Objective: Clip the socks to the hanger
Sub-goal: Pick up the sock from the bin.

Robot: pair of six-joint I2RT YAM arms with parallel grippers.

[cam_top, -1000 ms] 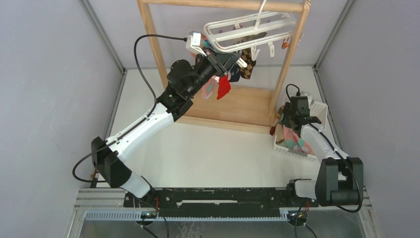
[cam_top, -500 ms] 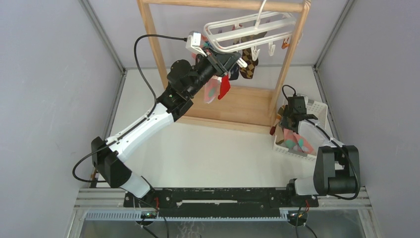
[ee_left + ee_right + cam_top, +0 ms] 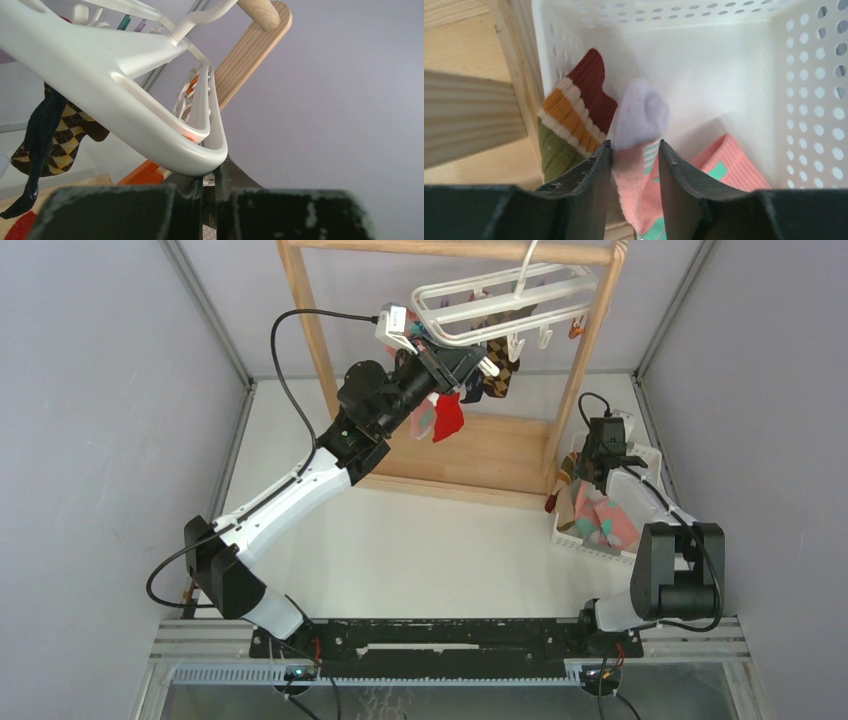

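The white hanger [image 3: 500,302] hangs by its hook from the wooden rack. A red sock [image 3: 449,418], a pink-teal sock [image 3: 424,420] and a brown checked sock [image 3: 500,375] dangle from it. My left gripper [image 3: 470,358] is raised under the hanger's near corner. In the left wrist view its jaws [image 3: 212,175] are almost closed on a small white clip just below the frame [image 3: 100,65], beside an orange clip [image 3: 145,172]. My right gripper [image 3: 634,150] is open inside the basket, its jaws either side of a pink sock [image 3: 649,185] with a white toe. A striped sock [image 3: 574,110] lies beside it.
The tall wooden rack [image 3: 310,320] stands at the back on its flat base [image 3: 480,455]. The white perforated basket [image 3: 645,465] sits against the rack's right post, with more socks in it. A dark sock [image 3: 40,135] hangs by the checked one.
My right gripper has moved back and a little right, deeper over the basket. The hanging red and pink socks have swung slightly. The left arm has stayed put.
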